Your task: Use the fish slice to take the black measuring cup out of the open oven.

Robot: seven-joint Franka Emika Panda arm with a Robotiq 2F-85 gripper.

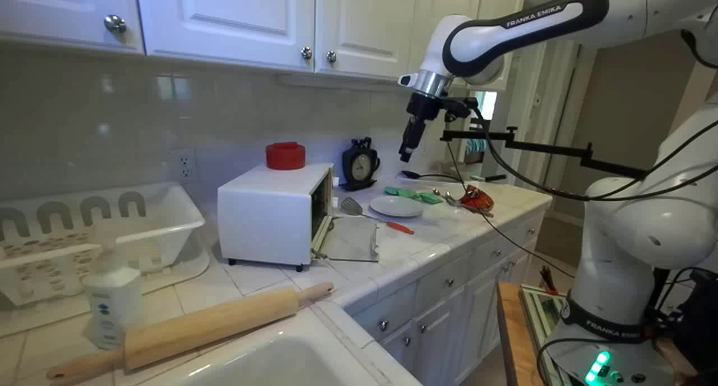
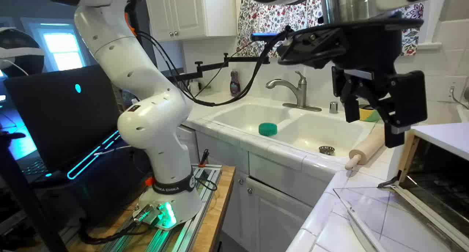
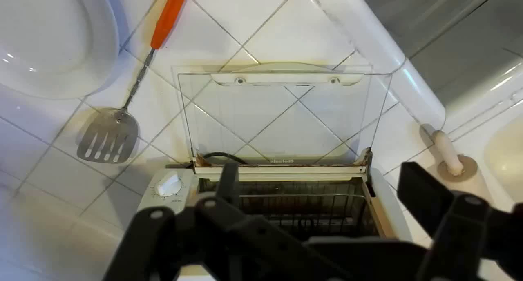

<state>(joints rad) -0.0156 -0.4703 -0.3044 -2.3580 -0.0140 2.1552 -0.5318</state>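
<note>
The white oven [image 1: 266,223] stands on the tiled counter, its glass door [image 3: 282,117] folded down flat in front. It also shows in an exterior view [image 2: 445,136]. Through the opening the wrist view shows a wire rack and dark insides. A small dark shape lies behind the rack; I cannot tell whether it is the black measuring cup. The fish slice [image 3: 108,138], with slotted metal head and orange handle, lies beside the door; an exterior view shows it too [image 1: 351,207]. My gripper [image 2: 372,125] is open and empty, high above the counter; it also shows in the wrist view [image 3: 322,183].
A white plate [image 1: 396,206] lies near the slice's handle. A black clock [image 1: 359,164] stands by the wall, and a red container [image 1: 285,157] sits on the oven. A rolling pin [image 1: 213,330] lies beside the sink [image 2: 311,134]. Upper cabinets [image 1: 364,27] overhang the counter.
</note>
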